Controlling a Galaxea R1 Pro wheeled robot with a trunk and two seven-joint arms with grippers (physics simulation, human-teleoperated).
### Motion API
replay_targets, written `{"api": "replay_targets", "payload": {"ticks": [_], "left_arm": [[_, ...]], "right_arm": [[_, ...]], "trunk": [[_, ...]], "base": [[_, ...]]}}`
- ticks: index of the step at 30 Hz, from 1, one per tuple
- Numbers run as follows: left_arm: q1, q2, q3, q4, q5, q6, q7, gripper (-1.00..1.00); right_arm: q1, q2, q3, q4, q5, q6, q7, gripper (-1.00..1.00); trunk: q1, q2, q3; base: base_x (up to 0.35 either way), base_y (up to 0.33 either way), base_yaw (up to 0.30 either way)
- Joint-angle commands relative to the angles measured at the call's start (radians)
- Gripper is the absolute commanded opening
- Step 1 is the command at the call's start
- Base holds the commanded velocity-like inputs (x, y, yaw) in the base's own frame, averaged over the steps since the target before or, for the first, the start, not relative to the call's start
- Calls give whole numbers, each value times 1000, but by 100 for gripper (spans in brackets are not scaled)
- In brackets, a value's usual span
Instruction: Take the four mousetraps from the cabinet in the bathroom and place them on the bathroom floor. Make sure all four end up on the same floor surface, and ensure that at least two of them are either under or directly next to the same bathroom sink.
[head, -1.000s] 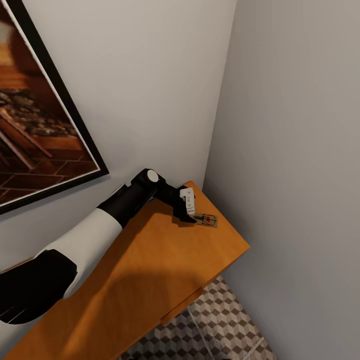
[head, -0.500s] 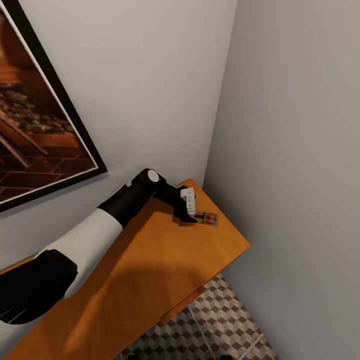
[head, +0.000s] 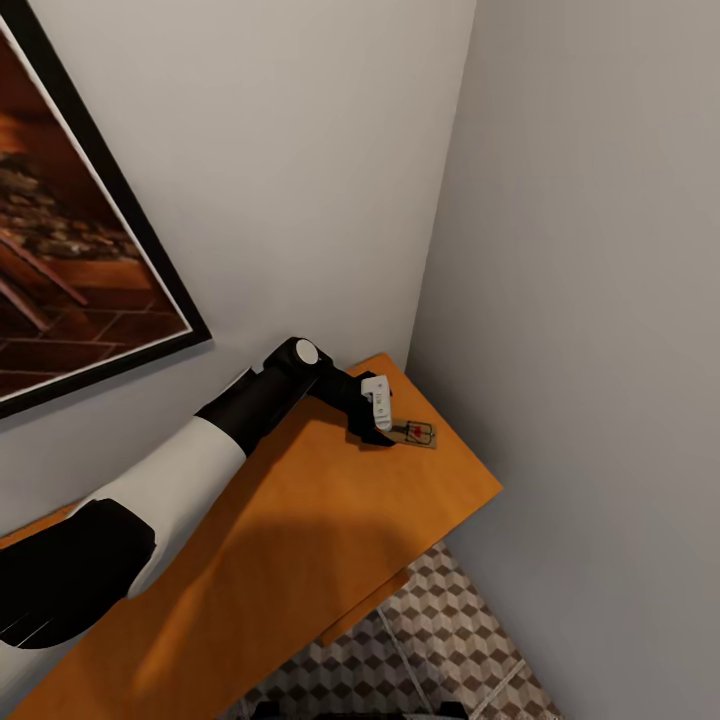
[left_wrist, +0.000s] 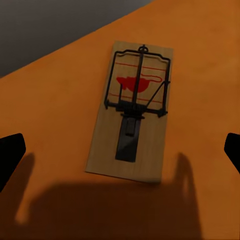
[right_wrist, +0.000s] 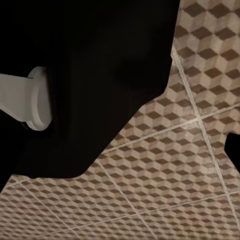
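Note:
One mousetrap (head: 415, 433) lies flat on the orange-wood cabinet (head: 300, 560) top, near its far corner by the walls. It is a small brown board with dark wire and a red mark (left_wrist: 132, 112). My left gripper (head: 379, 437) hangs just over the cabinet top, right beside the trap on its near side. In the left wrist view the left gripper (left_wrist: 120, 150) is open, its dark fingertips (left_wrist: 10, 157) wide apart on either side of the trap and touching nothing. My right gripper (right_wrist: 120, 150) looks down at the bathroom floor (right_wrist: 165, 190), with one fingertip (right_wrist: 233, 150) at the frame edge.
Two grey walls meet in a corner just behind the cabinet's end. A dark-framed picture (head: 80, 250) hangs on the wall beside my left arm. The cube-patterned floor (head: 450, 640) shows below the cabinet's front edge. My dark body (right_wrist: 85, 75) fills much of the right wrist view.
The head view has shifted slightly. My left gripper has shifted slightly relative to the mousetrap on the cabinet top.

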Motion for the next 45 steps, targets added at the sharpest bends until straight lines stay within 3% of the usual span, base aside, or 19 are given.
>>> {"api": "replay_targets", "payload": {"ticks": [1,45], "left_arm": [[-1,0,0,-1,-2,10,-4,100],[-1,0,2,-3,-4,13,-2,100]], "right_arm": [[0,0,-9,1,7,-3,4,100],[0,0,-9,1,7,-4,4,100]], "trunk": [[0,-2,-3],[0,-2,-60]], "base": [[0,0,0],[0,0,0]]}}
